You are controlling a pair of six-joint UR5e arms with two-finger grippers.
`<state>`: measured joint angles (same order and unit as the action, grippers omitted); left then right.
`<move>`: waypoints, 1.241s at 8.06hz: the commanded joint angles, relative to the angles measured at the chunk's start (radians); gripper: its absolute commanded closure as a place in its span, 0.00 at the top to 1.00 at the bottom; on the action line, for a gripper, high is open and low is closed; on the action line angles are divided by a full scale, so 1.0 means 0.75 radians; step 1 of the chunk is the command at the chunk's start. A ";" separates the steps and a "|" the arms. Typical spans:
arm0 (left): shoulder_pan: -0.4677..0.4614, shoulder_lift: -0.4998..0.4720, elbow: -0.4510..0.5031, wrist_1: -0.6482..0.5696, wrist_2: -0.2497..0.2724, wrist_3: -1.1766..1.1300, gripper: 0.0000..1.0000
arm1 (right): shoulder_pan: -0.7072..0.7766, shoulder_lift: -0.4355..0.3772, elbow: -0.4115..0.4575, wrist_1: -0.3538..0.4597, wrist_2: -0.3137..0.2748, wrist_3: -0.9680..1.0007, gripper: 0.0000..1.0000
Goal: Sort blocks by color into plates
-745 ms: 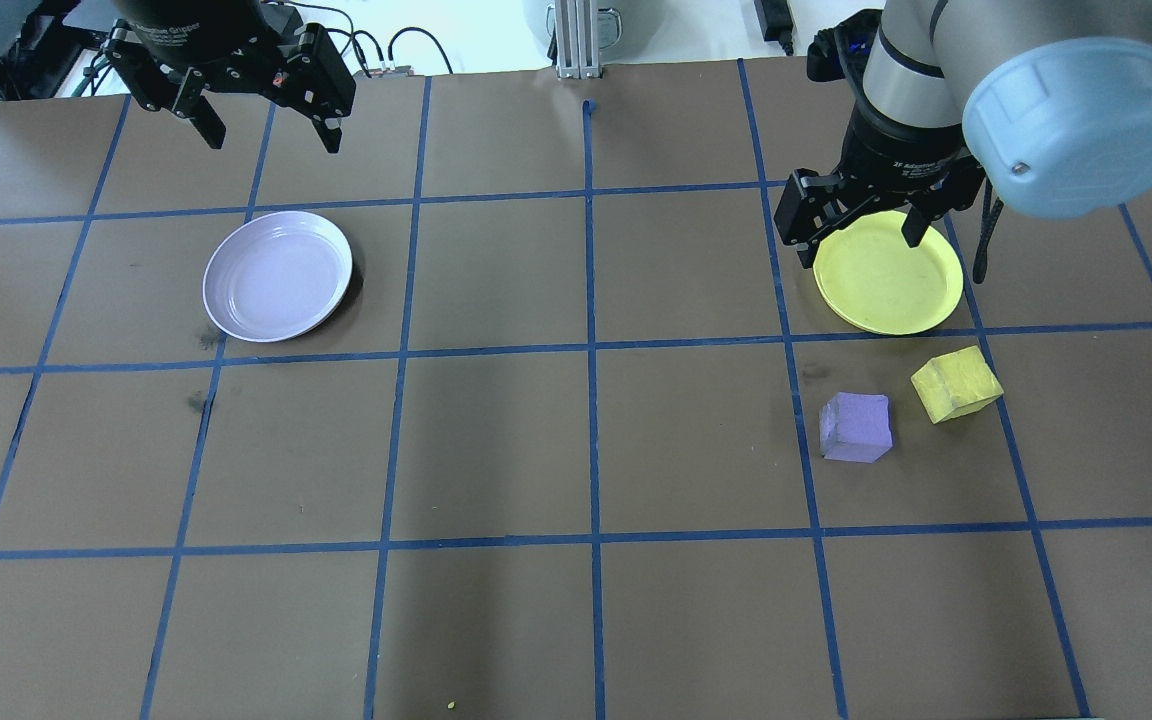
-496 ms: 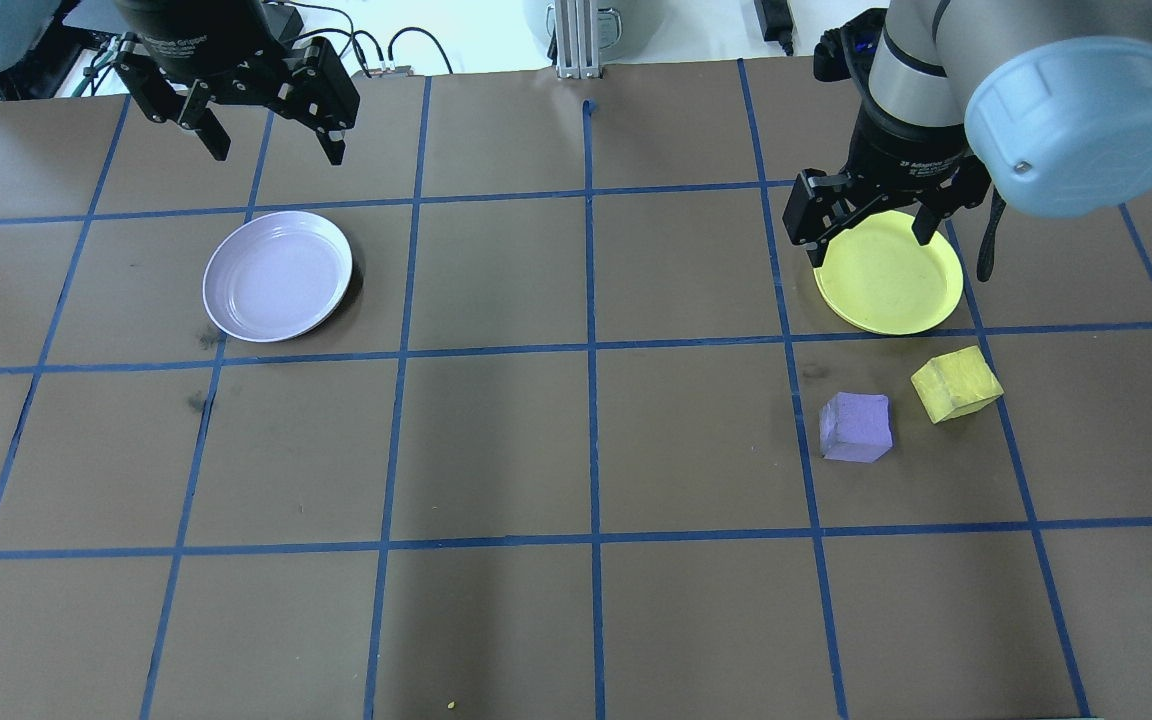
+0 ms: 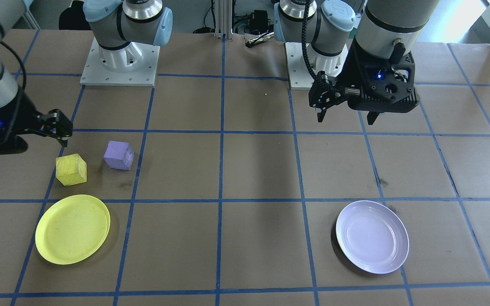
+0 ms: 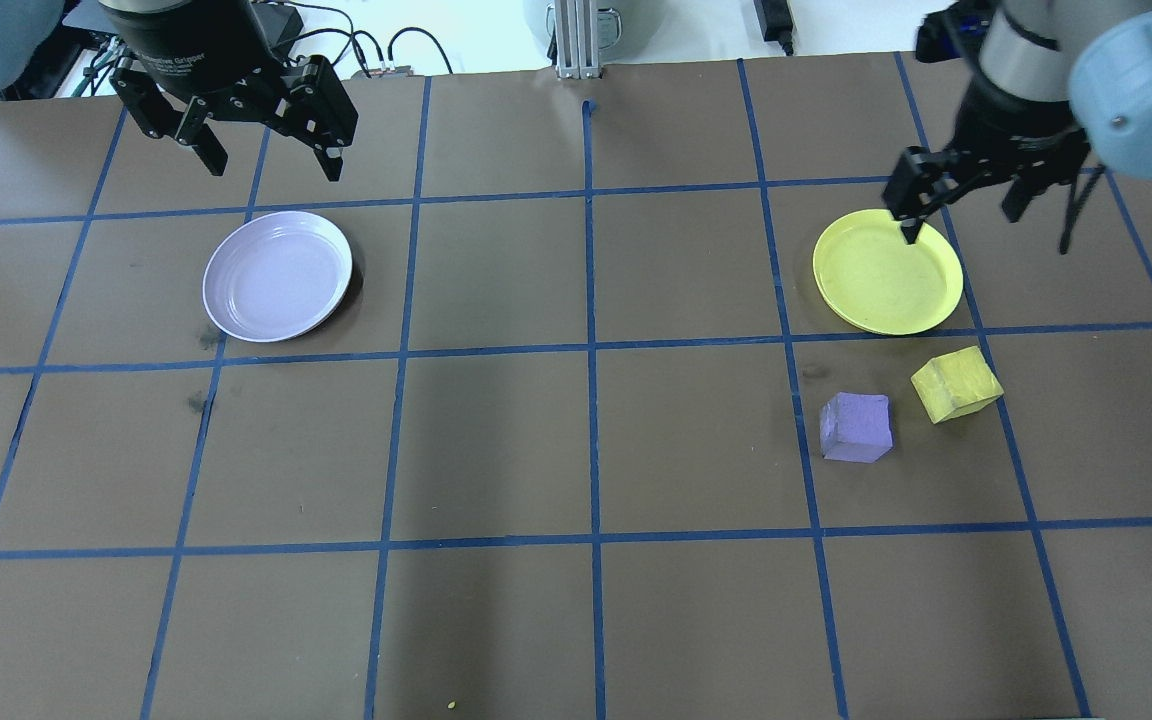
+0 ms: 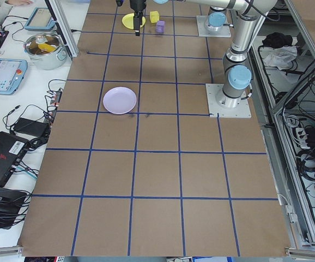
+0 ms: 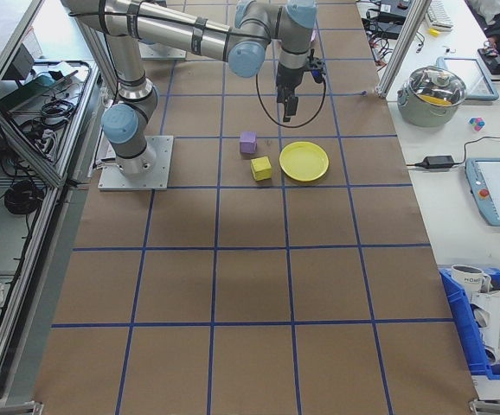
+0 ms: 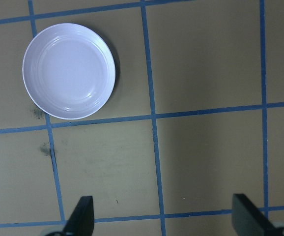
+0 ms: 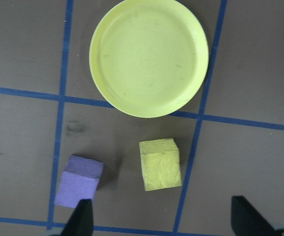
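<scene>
Yellow block [image 4: 956, 383]: loose on the worktop [image 4: 576, 450], right side of the overhead frame, just below the yellow plate [image 4: 887, 271], not touching it. Sits rotated against the blue tape grid [image 4: 591, 345].
Purple block [image 4: 856, 427]: just beside the yellow block, down and to its left in the overhead frame; small gap between them. Also loose, also skewed.
Yellow plate: right half of overhead frame, nothing in it.
Lavender plate [image 4: 277, 275]: upper left of overhead frame, well apart from both blocks, nothing in it.
Right gripper [image 4: 964, 210]: fingers spread, nothing between them. Hangs over the upper right edge of the yellow plate in the overhead frame. In the right wrist view the yellow block [image 8: 160, 163] sits low centre between the finger tips at the bottom corners, purple block [image 8: 78, 181] lower left.
Left gripper [image 4: 268, 150]: fingers spread, holding nothing, above the lavender plate near the top left of the overhead frame. Left wrist view shows only that plate [image 7: 69, 71], upper left.
Progress: nothing sorted yet; likely step is right gripper going for a block.
Risk 1: blocks are close, so a wide-spread finger coming down on one could clip and shove the other.
Risk 2: both blocks sit skewed; without wrist rotation the fingers would catch corners, and the block could twist or pop out.
Risk 3: purple block has a long carry to the far plate, possibly a hand-over; a weak pinch on rough foam may drop it en route.
</scene>
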<state>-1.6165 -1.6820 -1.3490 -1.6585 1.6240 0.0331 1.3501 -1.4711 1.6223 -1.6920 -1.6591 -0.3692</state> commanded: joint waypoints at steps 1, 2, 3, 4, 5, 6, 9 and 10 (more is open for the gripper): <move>0.000 0.015 0.003 -0.012 0.047 -0.013 1.00 | -0.188 0.096 0.001 -0.018 0.005 -0.270 1.00; 0.000 0.021 -0.005 -0.012 0.074 -0.015 1.00 | -0.188 0.149 0.003 -0.024 0.001 -0.275 1.00; 0.000 0.028 -0.005 -0.008 0.080 -0.016 1.00 | -0.188 0.210 0.035 -0.006 -0.007 -0.275 1.00; 0.000 0.030 -0.007 -0.010 0.076 -0.020 1.00 | -0.188 0.243 0.113 -0.012 -0.007 -0.275 1.00; 0.000 0.028 -0.011 -0.010 0.040 -0.024 1.00 | -0.186 0.245 0.190 -0.022 -0.009 -0.279 1.00; 0.000 0.026 -0.011 -0.008 0.033 -0.024 1.00 | -0.178 0.254 0.221 -0.020 -0.007 -0.283 1.00; 0.002 0.032 -0.013 -0.012 0.021 -0.018 1.00 | -0.178 0.347 0.224 -0.024 -0.011 -0.307 1.00; 0.010 0.034 -0.020 -0.050 -0.052 -0.018 1.00 | -0.178 0.372 0.224 -0.024 -0.011 -0.307 1.00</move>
<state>-1.6158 -1.6592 -1.3587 -1.6688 1.6394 0.0189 1.2160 -1.2313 1.7884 -1.7091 -1.6670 -0.5951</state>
